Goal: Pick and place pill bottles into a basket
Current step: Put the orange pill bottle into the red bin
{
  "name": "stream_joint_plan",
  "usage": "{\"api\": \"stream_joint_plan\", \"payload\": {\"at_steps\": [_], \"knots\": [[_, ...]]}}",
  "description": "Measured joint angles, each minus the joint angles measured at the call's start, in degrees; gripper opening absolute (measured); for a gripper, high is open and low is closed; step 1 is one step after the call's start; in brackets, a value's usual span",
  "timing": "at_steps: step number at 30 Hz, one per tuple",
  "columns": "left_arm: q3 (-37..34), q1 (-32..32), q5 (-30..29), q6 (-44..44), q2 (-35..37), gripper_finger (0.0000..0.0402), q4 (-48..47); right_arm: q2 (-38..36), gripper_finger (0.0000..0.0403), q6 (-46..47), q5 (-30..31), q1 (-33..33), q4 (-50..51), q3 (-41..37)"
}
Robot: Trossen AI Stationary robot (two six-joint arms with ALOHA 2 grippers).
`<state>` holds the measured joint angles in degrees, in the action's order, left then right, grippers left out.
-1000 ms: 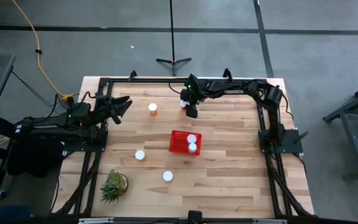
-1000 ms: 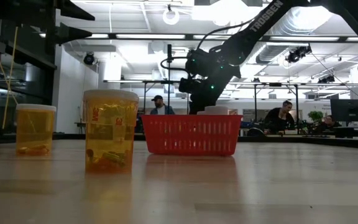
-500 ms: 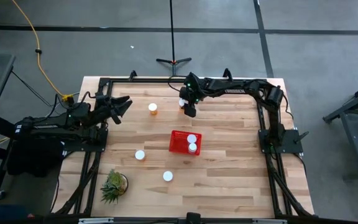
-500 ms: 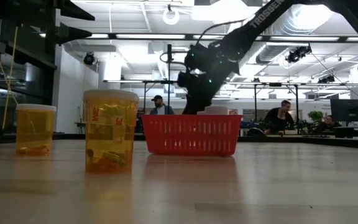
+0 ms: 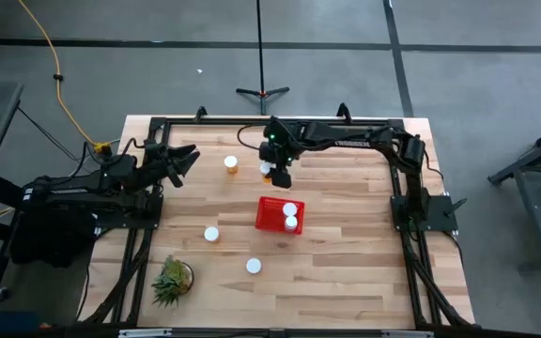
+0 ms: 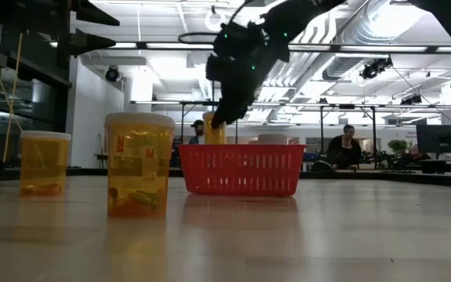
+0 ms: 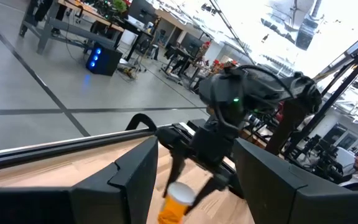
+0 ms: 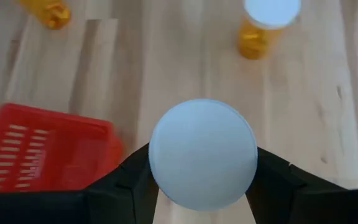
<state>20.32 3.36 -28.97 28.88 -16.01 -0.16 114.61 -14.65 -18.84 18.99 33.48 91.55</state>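
My right gripper (image 5: 278,175) is shut on a pill bottle (image 6: 214,131) with an orange body and a white cap (image 8: 202,152), held in the air just beyond the red basket's (image 5: 272,215) far side. The basket holds two bottles (image 5: 290,215). Three more bottles stand upright on the table: one at the far left (image 5: 231,164), two nearer (image 5: 211,234) (image 5: 254,266). My left gripper (image 5: 184,158) waits open at the table's left edge. My right gripper pinches the bottle at its cap end (image 8: 157,165) between its two fingers, one on each side. The fingers come from above, slanting down. The bottle hangs upright below them, cap up, lifted clear of the table.
A small green spiky plant (image 5: 172,280) stands at the near left. The black frame rails (image 5: 252,121) run along the table's far and side edges. People sit at desks in the room behind (image 6: 355,145).
My right gripper has risen and gone toward the table's left and near side, closer to the basket. The bottle it holds has come up with it, clear of the table, and stays upright.
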Motion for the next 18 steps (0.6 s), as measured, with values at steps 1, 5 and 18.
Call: {"api": "stream_joint_plan", "payload": {"at_steps": [1,5,18], "knots": [[0.0,0.02,0.02,-0.08,0.0,0.0246,0.0,0.01,0.0187,0.25,0.01,-0.51,1.05,0.79],[0.0,0.01,0.01,-0.09,0.01,0.0246,-0.02,0.0,0.0184,1.13,-0.14,-2.56,4.16,3.6],[0.0,0.0,5.19,-0.08,0.02,0.0246,-0.97,-3.78,0.0181,6.96,5.47,-9.62,11.23,6.97]]}}
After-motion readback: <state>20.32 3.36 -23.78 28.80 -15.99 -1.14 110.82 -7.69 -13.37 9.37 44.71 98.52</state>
